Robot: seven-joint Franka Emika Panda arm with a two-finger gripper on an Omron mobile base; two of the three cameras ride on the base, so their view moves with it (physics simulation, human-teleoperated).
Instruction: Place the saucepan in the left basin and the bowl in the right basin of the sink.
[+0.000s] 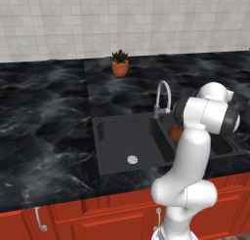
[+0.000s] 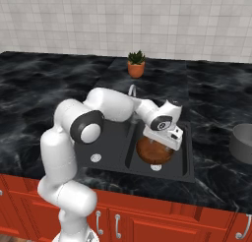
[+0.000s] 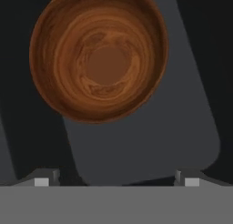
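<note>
The reddish-brown wooden bowl (image 2: 155,152) (image 3: 100,54) lies upright in the narrower right basin (image 2: 183,157) (image 3: 150,136) of the black sink (image 2: 147,174). My gripper (image 2: 160,140) (image 3: 116,178) hangs open just above the bowl, holding nothing. In the left base view my arm hides most of the bowl (image 1: 175,132). The wider left basin (image 1: 122,136) (image 2: 106,142) holds just its silver drain. The grey saucepan (image 2: 242,143) stands on the counter at the far right, cut off by the picture's edge.
A curved silver faucet (image 1: 163,95) (image 2: 132,90) rises behind the sink's divider. A small potted plant (image 1: 120,63) (image 2: 136,65) stands near the tiled wall. Dark marble counter (image 1: 44,122) spreads to both sides, with red cabinets below.
</note>
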